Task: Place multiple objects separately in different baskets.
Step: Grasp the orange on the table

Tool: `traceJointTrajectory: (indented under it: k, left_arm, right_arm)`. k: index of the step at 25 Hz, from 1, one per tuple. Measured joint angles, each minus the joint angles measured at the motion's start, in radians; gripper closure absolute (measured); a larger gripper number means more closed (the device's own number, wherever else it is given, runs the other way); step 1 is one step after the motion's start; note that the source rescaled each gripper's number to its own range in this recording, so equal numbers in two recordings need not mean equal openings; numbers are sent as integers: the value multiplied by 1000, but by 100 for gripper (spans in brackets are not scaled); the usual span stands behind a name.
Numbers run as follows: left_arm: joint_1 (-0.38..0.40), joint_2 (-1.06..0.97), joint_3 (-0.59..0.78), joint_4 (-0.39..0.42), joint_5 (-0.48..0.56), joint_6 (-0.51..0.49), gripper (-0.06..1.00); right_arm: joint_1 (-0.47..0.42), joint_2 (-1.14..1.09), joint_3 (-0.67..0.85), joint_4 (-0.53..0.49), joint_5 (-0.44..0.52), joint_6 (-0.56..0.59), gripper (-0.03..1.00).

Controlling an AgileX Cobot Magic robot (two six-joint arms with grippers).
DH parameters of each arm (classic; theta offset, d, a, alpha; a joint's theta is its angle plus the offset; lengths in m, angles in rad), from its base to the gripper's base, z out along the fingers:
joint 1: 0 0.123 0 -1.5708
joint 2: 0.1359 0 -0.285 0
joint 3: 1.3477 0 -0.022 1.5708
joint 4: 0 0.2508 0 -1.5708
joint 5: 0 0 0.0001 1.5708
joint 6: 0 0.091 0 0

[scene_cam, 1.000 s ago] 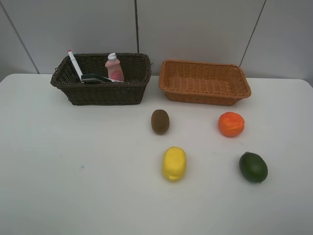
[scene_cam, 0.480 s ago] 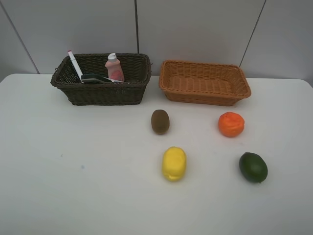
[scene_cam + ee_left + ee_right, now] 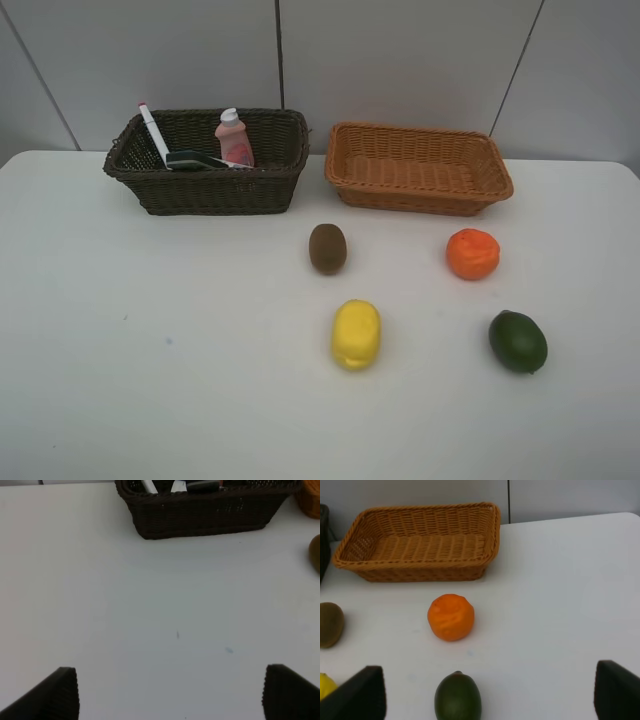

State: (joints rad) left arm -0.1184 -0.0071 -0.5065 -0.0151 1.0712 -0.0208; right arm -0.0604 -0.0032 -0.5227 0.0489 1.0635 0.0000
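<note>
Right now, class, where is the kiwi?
In the high view the kiwi lies near the middle of the table, in front of the gap between the dark basket and the tan basket; the lemon is its nearest neighbour.

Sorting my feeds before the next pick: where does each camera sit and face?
Exterior high: mounted high, looking down the white table toward the wall; no robot parts.
Left wrist: low, facing the dark brown woven wicker basket; black fingertips of the open left gripper show.
Right wrist: low, facing the light orange-tan woven wicker basket; fingertips of the open right gripper show.
Shared: both wrist views catch the brown kiwi.
</note>
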Motion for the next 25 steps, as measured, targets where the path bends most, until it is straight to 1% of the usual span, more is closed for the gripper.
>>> traceJointTrajectory:
  k: [22,25]
  left_arm:
    - [0,0,0,0,0,2,-1]
    - [0,0,0,0,0,2,-1]
  right_arm:
    - [1,0,0,4,0,0,1]
    - [1,58,0,4,0,0,1]
